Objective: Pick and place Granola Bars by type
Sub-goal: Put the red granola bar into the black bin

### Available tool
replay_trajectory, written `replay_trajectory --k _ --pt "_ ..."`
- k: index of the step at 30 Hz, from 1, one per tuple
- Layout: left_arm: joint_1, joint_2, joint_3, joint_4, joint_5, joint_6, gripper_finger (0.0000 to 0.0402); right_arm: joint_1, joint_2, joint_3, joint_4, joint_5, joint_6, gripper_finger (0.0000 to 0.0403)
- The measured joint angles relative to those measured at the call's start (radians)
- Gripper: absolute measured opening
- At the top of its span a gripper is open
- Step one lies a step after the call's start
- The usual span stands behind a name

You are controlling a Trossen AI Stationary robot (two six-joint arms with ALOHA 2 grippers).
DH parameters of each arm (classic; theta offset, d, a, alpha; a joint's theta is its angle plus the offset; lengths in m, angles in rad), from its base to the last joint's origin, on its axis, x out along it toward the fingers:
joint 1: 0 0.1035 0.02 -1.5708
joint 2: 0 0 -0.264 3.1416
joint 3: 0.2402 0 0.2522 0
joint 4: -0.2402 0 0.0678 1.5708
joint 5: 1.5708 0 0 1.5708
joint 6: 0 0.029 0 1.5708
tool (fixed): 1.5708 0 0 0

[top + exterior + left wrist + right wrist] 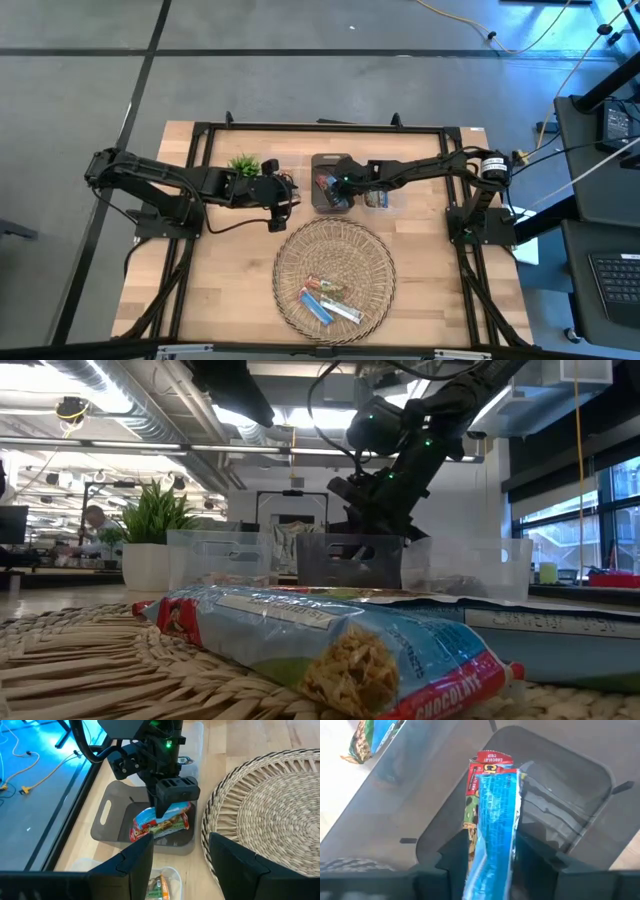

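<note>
Nearest you, at six o'clock, three bars (328, 298) lie in the woven basket (334, 277). At twelve, your right gripper (495, 870) grips a blue bar (492, 815) lengthwise over the grey bin (331, 183), red end pointing away. Your left gripper (180, 852) waits open by the plant (243, 165)

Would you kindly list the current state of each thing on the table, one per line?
Right gripper: over the grey bin, blue bar between its fingers.
Blue bar: hanging into the bin.
Grey bin: bars inside.
Left gripper: open, empty, beside the plant.
Woven tray: bars left on it.
Plant: upright.
</note>
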Motion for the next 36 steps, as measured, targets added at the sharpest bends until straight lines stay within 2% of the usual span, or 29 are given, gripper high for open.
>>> replay_trajectory --k 7,12,17,21,25,29,36 --pt "0.000 0.000 0.000 0.011 0.006 0.000 0.0184 -0.005 -0.073 0.000 0.002 0.024 -0.041 0.0199" --pt "0.000 0.000 0.000 0.084 0.094 0.000 0.0184 0.010 -0.218 0.000 -0.008 0.066 -0.117 0.0201" --pt "-0.003 0.000 0.000 0.157 0.193 0.000 0.0184 0.102 -0.359 0.000 -0.017 0.140 -0.250 0.0201" --pt "-0.029 0.020 0.000 0.215 0.223 0.037 0.0184 0.206 -0.430 0.001 -0.047 0.228 -0.301 0.0201" --pt "-0.091 0.086 0.000 0.303 0.255 0.149 0.0184 0.287 -0.458 0.001 -0.119 0.288 -0.285 0.0201" --pt "-0.158 0.184 0.000 0.389 0.268 0.206 0.0184 0.339 -0.461 0.001 -0.203 0.296 -0.253 0.0201" --pt "-0.228 0.341 0.000 0.478 0.261 0.085 0.0184 0.414 -0.461 0.001 -0.379 0.296 -0.139 0.0201"
